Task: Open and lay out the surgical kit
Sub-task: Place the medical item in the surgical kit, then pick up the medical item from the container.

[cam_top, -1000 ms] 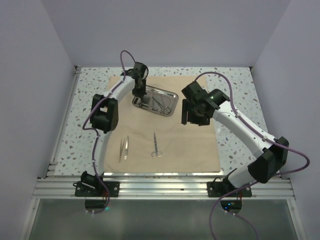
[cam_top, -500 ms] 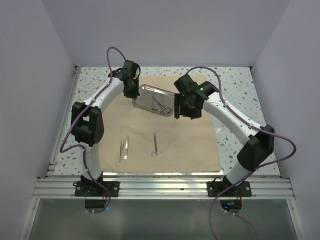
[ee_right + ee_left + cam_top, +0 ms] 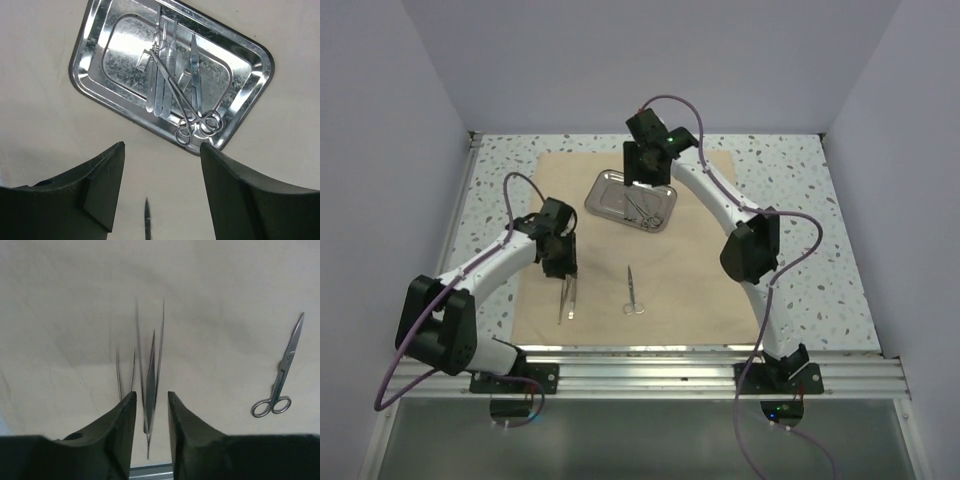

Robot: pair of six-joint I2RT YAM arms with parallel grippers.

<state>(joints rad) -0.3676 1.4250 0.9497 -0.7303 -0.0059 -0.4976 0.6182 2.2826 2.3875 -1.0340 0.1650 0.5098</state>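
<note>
Where slim silver tweezers [image 3: 150, 371] are laid toward the beige-tan cloth wrap's [image 3: 700, 285] near-left corner, left gripper [image 3: 151, 397]: narrowly parted, tweezers between fingers, ungripped.
Right gripper [image 3: 162, 146]: spread wide above shiny rectangular steel tray [image 3: 85, 60].

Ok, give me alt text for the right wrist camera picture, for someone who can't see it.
A shiny steel tray lies on beige cloth, holding a cluster of slim silver instruments, ring-handled forceps among them. The right gripper stands open in the foreground, its two dark fingers holding nothing.
</note>
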